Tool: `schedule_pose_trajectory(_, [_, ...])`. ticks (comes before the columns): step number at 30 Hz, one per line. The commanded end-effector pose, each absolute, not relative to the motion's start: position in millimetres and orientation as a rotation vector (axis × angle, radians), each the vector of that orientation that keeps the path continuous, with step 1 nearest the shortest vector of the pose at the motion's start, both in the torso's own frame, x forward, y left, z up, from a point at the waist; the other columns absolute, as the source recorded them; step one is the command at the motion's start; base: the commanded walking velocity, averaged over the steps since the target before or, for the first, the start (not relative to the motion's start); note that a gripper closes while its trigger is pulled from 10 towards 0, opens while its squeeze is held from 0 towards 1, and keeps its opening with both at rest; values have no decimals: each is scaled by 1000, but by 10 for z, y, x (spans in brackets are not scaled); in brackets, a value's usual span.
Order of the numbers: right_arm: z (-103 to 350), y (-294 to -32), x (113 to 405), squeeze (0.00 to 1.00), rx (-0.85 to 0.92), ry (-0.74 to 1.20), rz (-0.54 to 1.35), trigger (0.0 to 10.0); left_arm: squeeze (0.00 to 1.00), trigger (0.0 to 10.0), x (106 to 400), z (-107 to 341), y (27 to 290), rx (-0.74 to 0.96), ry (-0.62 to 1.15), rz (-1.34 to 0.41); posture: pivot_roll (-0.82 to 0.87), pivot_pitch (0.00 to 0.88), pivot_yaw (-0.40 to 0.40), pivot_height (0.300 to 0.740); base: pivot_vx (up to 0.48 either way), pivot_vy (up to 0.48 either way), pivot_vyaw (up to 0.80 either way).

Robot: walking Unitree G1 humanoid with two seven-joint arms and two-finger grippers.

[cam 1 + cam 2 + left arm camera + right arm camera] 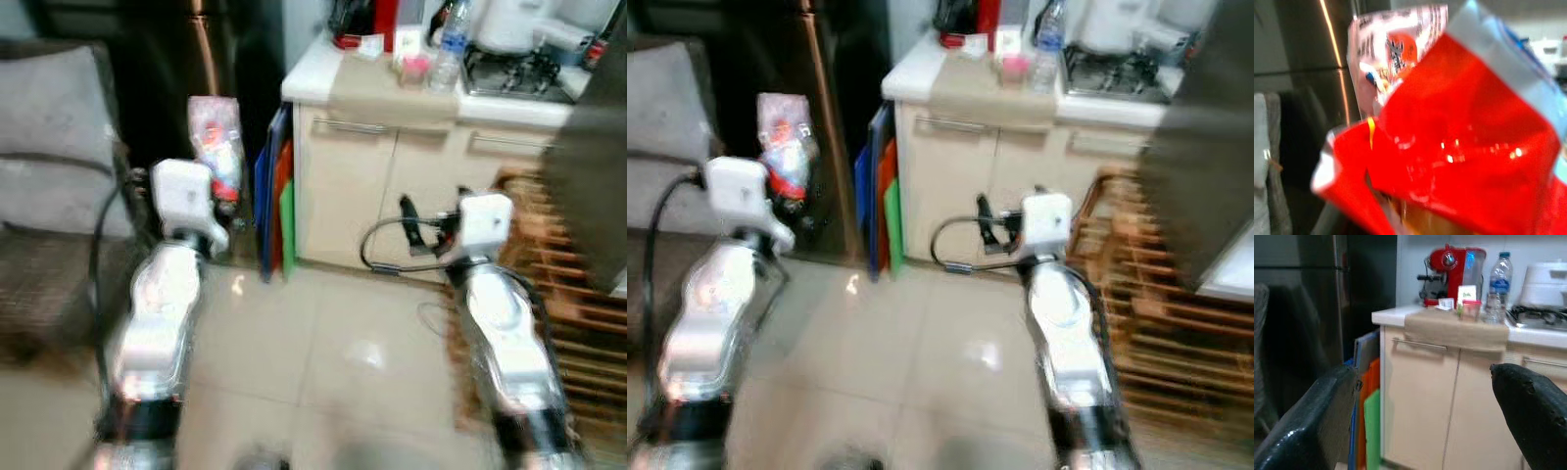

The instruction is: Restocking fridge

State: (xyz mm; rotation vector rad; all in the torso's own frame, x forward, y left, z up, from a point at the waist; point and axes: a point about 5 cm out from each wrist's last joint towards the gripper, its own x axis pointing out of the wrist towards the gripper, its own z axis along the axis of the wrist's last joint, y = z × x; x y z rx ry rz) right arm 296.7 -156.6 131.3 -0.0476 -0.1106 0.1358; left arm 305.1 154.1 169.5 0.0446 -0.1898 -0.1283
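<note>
Meanwhile, left gripper (pixel 217 186) grips a red-and-white snack bag (pixel 217 147) at upper left; right gripper (pixel 1425 416) gapes wide near the cabinet (pixel 348 196).

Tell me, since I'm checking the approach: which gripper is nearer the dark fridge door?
Left. The left gripper, holding a red-and-white packet, is just before the fridge door; the right gripper faces the cabinet farther right.

Left arm (pixel 162 304) is holding a red-and-white snack bag (pixel 217 149) up in front of the dark fridge (pixel 186 69), just left of the cabinet (pixel 377 186). Coloured boards (pixel 277 201) are leaning against the cabinet's left side. Right arm (pixel 500 313) is hanging out in front of the cabinet.
</note>
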Motion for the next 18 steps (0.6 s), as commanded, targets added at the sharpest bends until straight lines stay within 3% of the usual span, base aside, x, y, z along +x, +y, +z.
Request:
schedule_pose_trajectory(1, [1403, -1571, 3010, 0, -57, -143, 129, 10000, 0, 10000, 3095, 1782, 1525, 45, -223, -139, -63, 0, 35, 740, 277, -390, 0])
schedule_pose_trajectory(8, [1225, -1864, 2943, 0, 41, -66, -81, 10000, 0, 10000, 3086, 1639, 1610, 33, -166, -104, -63, 0, 30, 740, 280, -386, 0])
schedule_pose_trajectory(18, [1170, -1887, 2884, 0, -29, -50, -94, 10000, 0, 10000, 3023, 1576, 1480, 9, -158, -192, -78, 0, 42, 740, 277, -388, 0])
